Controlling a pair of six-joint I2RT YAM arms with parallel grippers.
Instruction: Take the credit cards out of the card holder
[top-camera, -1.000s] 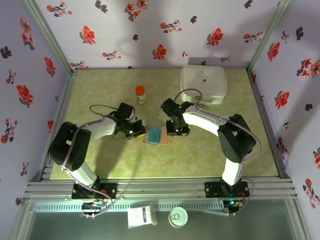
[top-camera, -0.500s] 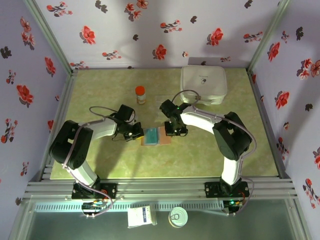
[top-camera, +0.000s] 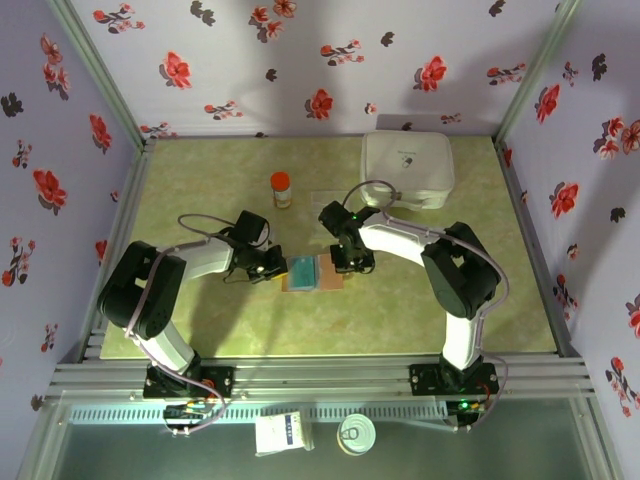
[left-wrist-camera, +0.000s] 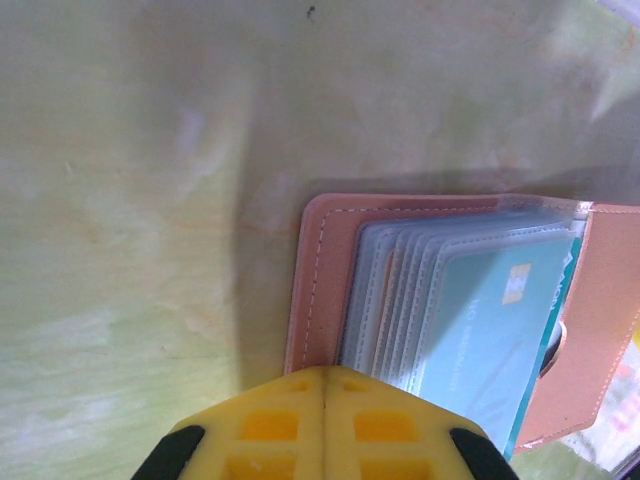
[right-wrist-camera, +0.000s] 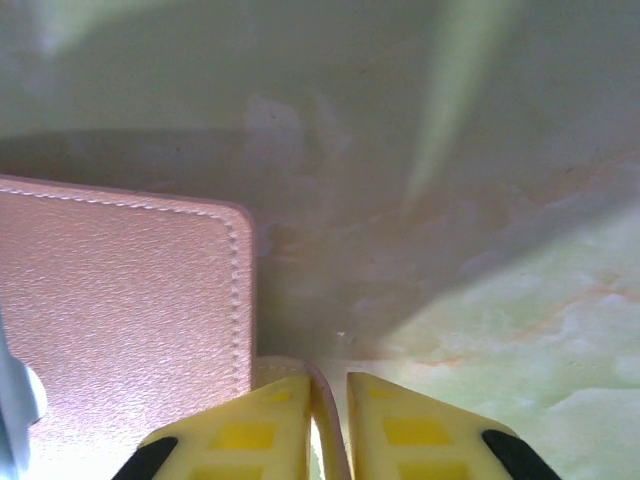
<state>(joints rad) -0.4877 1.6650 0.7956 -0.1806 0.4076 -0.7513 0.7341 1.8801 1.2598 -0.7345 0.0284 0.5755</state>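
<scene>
Top external: the card holder (top-camera: 318, 277) lies open mid-surface (top-camera: 400, 310), with teal credit cards (top-camera: 302, 267) tucked in its sleeves. The left end effector (top-camera: 272, 266), pads pressed tight together, sits at its left edge. The right end effector (top-camera: 345, 265), barely a slit, has the right flap's strap between its pads.

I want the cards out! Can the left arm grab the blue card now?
Probably not yet: the left gripper is shut at the edge of the card holder, and the teal card lies inside a clear sleeve.
</scene>
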